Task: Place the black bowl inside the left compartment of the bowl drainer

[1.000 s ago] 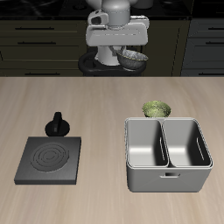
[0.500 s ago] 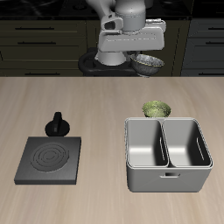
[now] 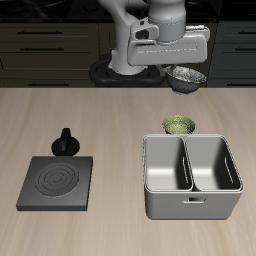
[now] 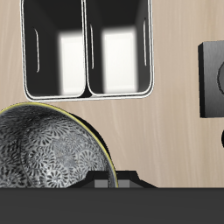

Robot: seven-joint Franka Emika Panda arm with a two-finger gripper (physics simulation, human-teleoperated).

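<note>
The black bowl (image 3: 188,76) hangs tilted in the air above the table's back edge, its pale speckled inside showing. My gripper (image 3: 178,68) is shut on its rim. The wrist view has the bowl (image 4: 45,150) filling the near field, with the gripper (image 4: 110,182) clamped at its edge. The bowl drainer (image 3: 192,205), a grey metal bin with a middle wall, stands nearer the front edge, below and forward of the bowl. Both compartments of the drainer (image 4: 87,94) are empty.
An olive-green patterned bowl (image 3: 178,124) sits on the table just behind the drainer. A flat black square plate with rings (image 3: 57,183) lies across the table, with a small black knobbed object (image 3: 66,142) behind it. Dark cabinets run along the back.
The arm has carried the black bowl sideways along the back of the table toward the drainer's side and slightly lower. Nothing on the table moved.
</note>
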